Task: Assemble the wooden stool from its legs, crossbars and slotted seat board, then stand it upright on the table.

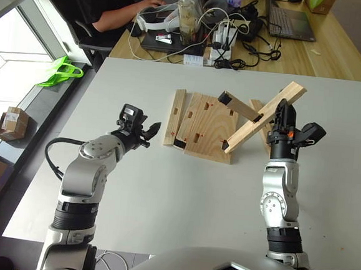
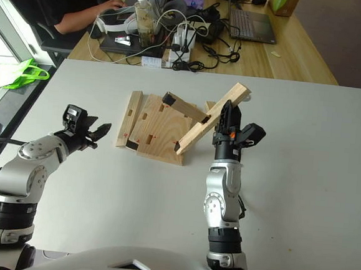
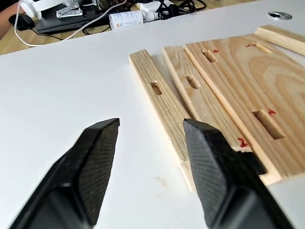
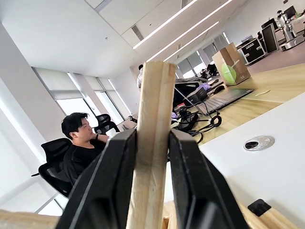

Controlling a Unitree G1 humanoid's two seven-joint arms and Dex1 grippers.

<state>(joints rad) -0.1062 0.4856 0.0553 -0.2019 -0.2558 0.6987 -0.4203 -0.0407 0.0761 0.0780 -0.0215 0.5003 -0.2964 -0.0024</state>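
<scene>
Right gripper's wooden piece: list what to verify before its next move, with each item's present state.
1. Grasp: the right gripper has its fingers shut on both sides of the long wooden piece: ok.
2. Piece's lower end seated in a slot of the seat board: it rests near the board's front edge, contact hidden: cannot tell.
3. Seat board flat on the table, slots facing up: ok.
4. Left gripper open and empty, free to steady the board: ok.
5. Slotted bar beside the board, apart from the left fingers: ok.
</scene>
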